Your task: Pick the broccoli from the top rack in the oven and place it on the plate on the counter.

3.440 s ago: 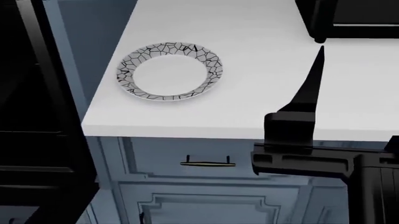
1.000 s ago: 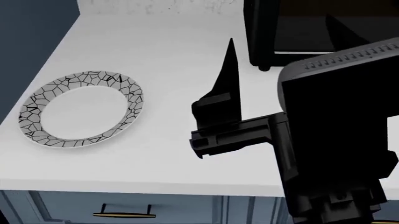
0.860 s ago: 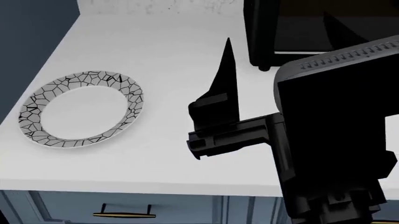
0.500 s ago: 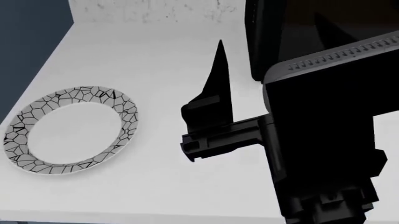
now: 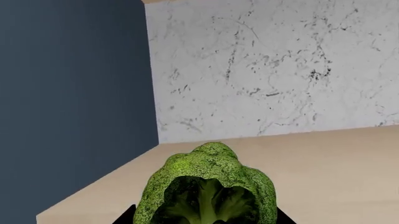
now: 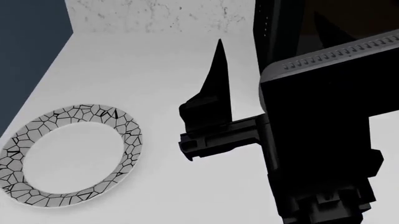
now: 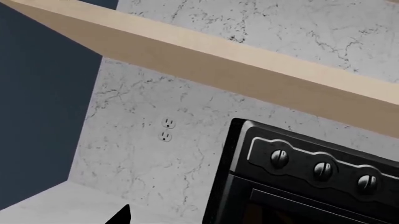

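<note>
Head view shifts over the interval; the scene slides in frame.

- 3.4 s ago: counter front edge, blue-grey cabinet fronts and gold handle visible beneath the right gripper (image 6: 219,46). Now all out of frame; only the counter (image 6: 149,84) top shows.
- Marbled backsplash (image 6: 156,16) now visible beyond the gripper's pointed finger; absent earlier.
- Plate (image 6: 68,156): earlier up and left of the gripper, complete. Now lower than the fingertip, at the frame's left edge and partly cut off.
- Right arm fills far more of the frame than 3.4 s ago.
</note>
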